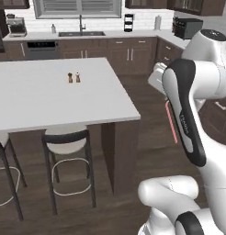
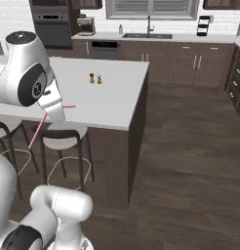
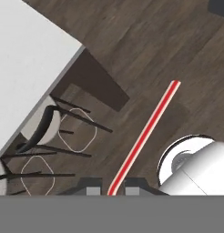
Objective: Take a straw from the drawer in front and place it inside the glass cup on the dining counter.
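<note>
The robot's gripper (image 3: pixel 110 190) holds the straw (image 3: pixel 144 136), its jaws pinched narrowly on one end so the red-pink stick hangs over the dark wood floor (image 3: pixel 145 41). Beside it stands the white-topped dining counter (image 1: pixel 50 92), with two stools (image 1: pixel 67 137) tucked at its near edge and two small shakers (image 1: pixel 74 77) on top.

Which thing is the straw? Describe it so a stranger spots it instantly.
Start at the white dining counter with two stools tucked under it. Beside its near edge hangs the robot's hand, fingers shut on the straw: a thin red-pink stick, the only brightly coloured thing against the dark wood floor.
</note>
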